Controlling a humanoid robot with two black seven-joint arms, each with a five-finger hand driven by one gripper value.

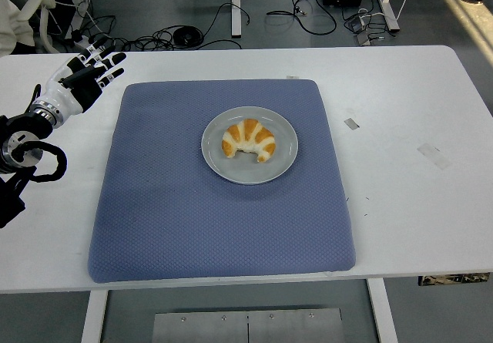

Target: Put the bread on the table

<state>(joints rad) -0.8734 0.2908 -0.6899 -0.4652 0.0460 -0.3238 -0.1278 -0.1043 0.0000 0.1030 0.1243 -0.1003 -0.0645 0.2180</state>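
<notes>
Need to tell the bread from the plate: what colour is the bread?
Golden-orange with white stripes; the bread lies on a grey plate, clearest in the head view.

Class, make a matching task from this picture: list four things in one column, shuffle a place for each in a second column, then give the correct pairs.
Things:
1. golden croissant-shaped bread
2. round grey plate
3. blue quilted mat
4. robot's left hand

Places:
A. on the white table
B. over the table's far left part, holding nothing
C. on the plate
D. in the middle of the mat

Pairs: 1-C, 2-D, 3-A, 4-B
</notes>
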